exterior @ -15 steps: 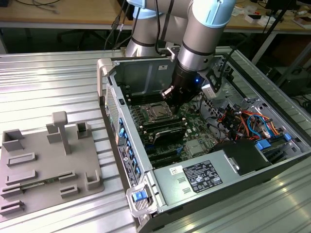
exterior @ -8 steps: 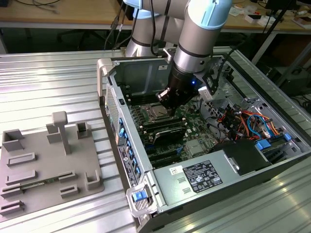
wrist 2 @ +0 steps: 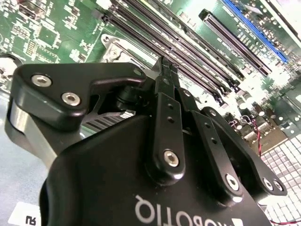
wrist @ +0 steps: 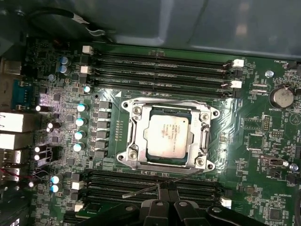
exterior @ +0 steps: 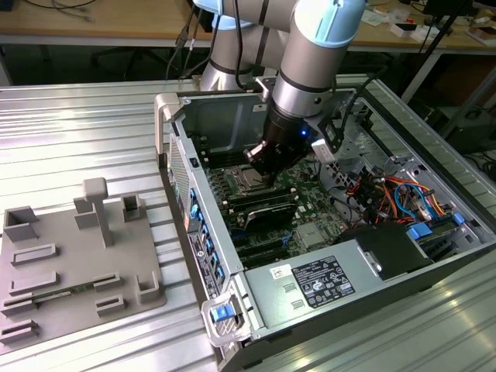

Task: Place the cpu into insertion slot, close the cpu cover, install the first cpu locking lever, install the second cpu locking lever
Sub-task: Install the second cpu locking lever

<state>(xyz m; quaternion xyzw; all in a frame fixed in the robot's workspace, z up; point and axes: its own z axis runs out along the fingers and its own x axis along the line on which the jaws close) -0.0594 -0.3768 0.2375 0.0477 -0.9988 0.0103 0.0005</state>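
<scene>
The cpu (wrist: pixel 167 136), a silver-grey square chip, lies in the insertion slot (wrist: pixel 126 159) on the green motherboard. The cpu cover (wrist: pixel 203 137), a silvery frame, lies flat around it. One thin wire locking lever (wrist: pixel 164 98) runs along the socket's edge beside the memory slots. On the opposite side a second lever (wrist: pixel 143 190) slants away from the socket. My gripper (wrist: pixel 167 186) is shut, its black tips right at this slanted lever; whether they touch is unclear. The shut fingers (wrist 2: pixel 164 75) point at the board. In the exterior view my gripper (exterior: pixel 262 167) hangs low over the socket (exterior: pixel 249 183).
Long black memory slots (wrist: pixel 160 63) flank the socket on both sides. The open computer case (exterior: pixel 174 116) has walls close around the arm, and cables (exterior: pixel 387 190) lie at the exterior view's right. A grey fixture tray (exterior: pixel 77 256) rests on the table at the exterior view's left.
</scene>
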